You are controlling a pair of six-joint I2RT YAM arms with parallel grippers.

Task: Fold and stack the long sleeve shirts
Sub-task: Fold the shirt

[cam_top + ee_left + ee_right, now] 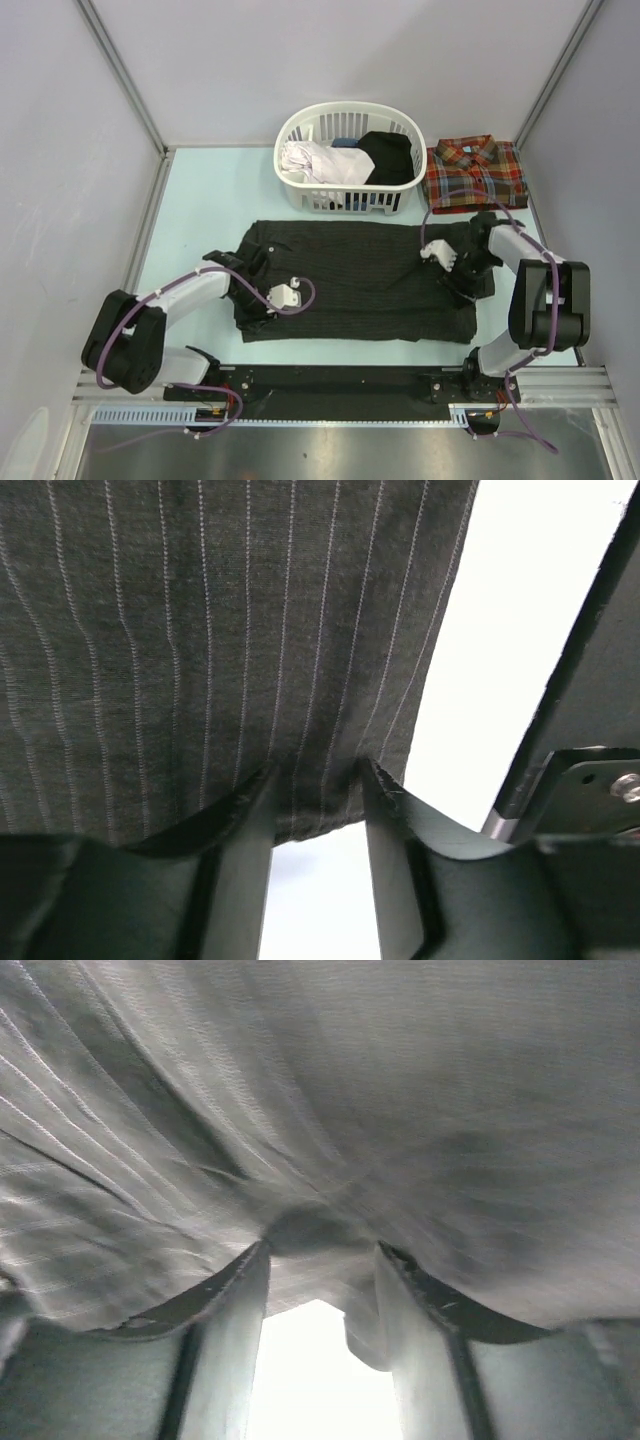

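The black pinstriped shirt lies spread as a wide rectangle in the middle of the table. My left gripper is at its left edge. In the left wrist view the jaws stand narrow, with the shirt's corner hem lying loose beneath the tips. My right gripper is at the shirt's right edge. In the right wrist view the jaws also stand narrow, with the cloth lying loose beneath them. The plaid flannel shirt lies folded at the back right.
A white laundry basket holding white, blue and black clothes stands at the back centre, just behind the shirt. Grey walls close in the left, right and back. The black rail with the arm bases runs along the near edge.
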